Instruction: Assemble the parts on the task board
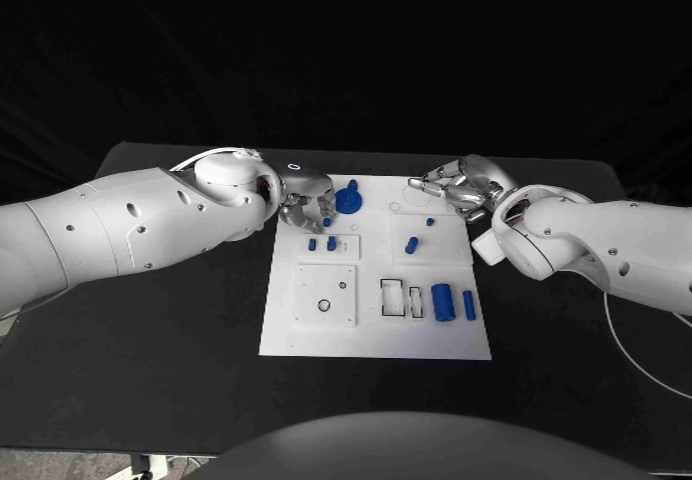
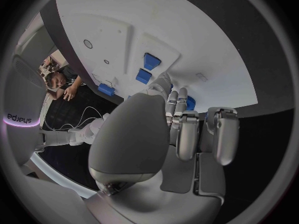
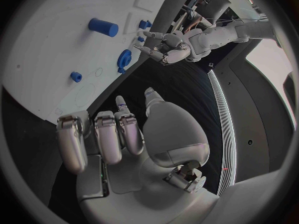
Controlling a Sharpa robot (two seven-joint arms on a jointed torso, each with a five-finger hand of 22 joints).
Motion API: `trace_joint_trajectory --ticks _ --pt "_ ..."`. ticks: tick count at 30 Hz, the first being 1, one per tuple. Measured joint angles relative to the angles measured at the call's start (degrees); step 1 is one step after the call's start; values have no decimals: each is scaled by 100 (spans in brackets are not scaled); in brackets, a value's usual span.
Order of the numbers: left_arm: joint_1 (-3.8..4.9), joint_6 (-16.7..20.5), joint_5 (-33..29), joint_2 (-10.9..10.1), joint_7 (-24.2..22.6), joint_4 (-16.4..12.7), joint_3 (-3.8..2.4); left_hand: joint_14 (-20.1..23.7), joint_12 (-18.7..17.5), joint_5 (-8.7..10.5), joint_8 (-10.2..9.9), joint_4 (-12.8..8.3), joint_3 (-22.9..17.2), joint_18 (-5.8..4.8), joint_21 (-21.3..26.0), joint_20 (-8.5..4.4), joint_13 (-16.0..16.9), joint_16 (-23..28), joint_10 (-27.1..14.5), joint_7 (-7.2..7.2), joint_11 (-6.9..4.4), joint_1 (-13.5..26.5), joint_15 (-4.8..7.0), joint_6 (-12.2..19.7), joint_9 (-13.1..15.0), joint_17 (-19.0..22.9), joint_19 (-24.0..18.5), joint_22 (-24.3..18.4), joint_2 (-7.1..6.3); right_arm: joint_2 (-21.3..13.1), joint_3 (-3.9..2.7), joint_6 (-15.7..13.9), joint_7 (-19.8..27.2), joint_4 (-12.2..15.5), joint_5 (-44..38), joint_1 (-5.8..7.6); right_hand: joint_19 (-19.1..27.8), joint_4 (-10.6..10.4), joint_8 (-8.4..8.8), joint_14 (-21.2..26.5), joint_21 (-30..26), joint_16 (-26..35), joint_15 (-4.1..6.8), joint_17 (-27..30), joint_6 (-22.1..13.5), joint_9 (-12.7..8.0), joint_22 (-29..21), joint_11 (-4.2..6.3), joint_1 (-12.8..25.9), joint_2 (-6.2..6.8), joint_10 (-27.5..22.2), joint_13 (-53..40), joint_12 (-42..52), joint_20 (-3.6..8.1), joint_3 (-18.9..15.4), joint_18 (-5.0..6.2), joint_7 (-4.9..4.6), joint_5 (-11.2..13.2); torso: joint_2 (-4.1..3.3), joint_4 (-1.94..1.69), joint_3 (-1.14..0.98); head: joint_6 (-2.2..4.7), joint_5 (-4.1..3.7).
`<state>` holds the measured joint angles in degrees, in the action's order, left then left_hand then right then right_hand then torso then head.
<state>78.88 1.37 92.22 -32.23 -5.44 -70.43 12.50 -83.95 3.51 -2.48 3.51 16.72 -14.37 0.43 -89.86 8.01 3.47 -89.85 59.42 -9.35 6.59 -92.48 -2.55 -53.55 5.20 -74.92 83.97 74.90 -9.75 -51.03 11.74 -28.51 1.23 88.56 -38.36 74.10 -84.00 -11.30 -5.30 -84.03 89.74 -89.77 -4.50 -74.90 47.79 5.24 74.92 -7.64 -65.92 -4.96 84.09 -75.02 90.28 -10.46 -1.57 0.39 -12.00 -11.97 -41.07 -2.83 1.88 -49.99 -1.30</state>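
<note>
Black table surface (image 1: pixel 159 340) carries the white task board (image 1: pixel 378 330) at its centre; behind the table the surroundings are dark and featureless.

Board layout, head view:
- A blue gear-shaped part (image 1: pixel 348 200) stands at the far left corner of the board.
- Two small blue pegs (image 1: pixel 322 243) sit in a raised block just nearer than the gear.
- A short blue cylinder (image 1: pixel 411 244) stands on the right raised block, with a small blue stud (image 1: pixel 430 222) beyond it.
- Two larger blue cylinders (image 1: pixel 453 302) lie side by side near the right edge, beside rectangular slots (image 1: pixel 400 298).

Left hand (image 1: pixel 306 200) is at the board's far left corner, fingers curled close beside the gear; it does not grip the gear. Right hand (image 1: pixel 459 190) hovers over the far right corner, fingers partly curled, nothing in it.
</note>
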Motion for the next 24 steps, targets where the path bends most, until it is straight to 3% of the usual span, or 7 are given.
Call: trace_joint_trajectory --ticks 7,10,12,18,22,24 --pt "0 317 -89 -147 -25 -89 -8 -2 0 0 0 3 149 0 0 2 7 1 -145 -45 34 158 -2 209 -63 0 2 0 -66 -3 0 1 -3 -2 0 0 0 0 0 0 0 0 0 0 0 0 0 0 0 0 0 0 0 0 0 0 0 0 -1 -1 1 0 3" --pt "0 502 -186 -234 -57 -131 -14 -21 0 0 0 1 251 0 0 41 6 36 -281 -76 56 213 -20 715 -151 0 1 0 -121 -5 0 2 -4 -4 0 0 0 0 0 0 0 0 0 0 0 0 0 0 0 0 0 0 0 0 0 0 0 0 -1 0 1 0 -1" --pt "1 632 -276 -302 -101 -157 -18 -21 0 0 0 1 285 0 0 41 6 36 -282 -76 56 211 -21 825 -161 0 1 0 -120 -7 0 2 -4 -5 0 0 0 0 0 0 0 0 0 0 0 0 -1 0 0 0 0 0 0 0 0 0 0 0 -1 -1 1 0 -7" --pt "6 1016 -686 -515 -311 -214 -72 -21 0 0 0 10 436 0 0 41 21 136 -302 -109 36 342 -20 798 -153 1 1 0 -178 -19 0 -2 -4 -5 1 0 0 0 0 0 0 0 0 -1 0 -1 -1 0 0 0 0 0 0 0 0 0 0 0 -1 -4 1 0 -10" --pt "8 1297 -1124 -642 -503 -248 -87 2 88 0 91 25 480 0 0 82 37 157 -135 -142 85 615 -43 422 -95 1 0 0 -47 -27 0 -9 -4 1 1 0 0 24 0 0 0 0 0 -4 0 -1 -1 -20 -49 -48 -20 0 0 -42 -24 0 0 0 0 -4 -1 0 -5" --pt "10 1502 -1414 -700 -619 -266 -85 2 160 0 162 7 461 0 0 82 55 153 24 -121 64 756 -43 258 -67 1 0 0 96 -35 0 -18 2 7 1 -1 -1 7 -31 0 0 0 0 -4 45 17 -1 -20 -54 -54 -20 0 0 -42 -42 0 -4 0 1 -7 -3 0 -5"
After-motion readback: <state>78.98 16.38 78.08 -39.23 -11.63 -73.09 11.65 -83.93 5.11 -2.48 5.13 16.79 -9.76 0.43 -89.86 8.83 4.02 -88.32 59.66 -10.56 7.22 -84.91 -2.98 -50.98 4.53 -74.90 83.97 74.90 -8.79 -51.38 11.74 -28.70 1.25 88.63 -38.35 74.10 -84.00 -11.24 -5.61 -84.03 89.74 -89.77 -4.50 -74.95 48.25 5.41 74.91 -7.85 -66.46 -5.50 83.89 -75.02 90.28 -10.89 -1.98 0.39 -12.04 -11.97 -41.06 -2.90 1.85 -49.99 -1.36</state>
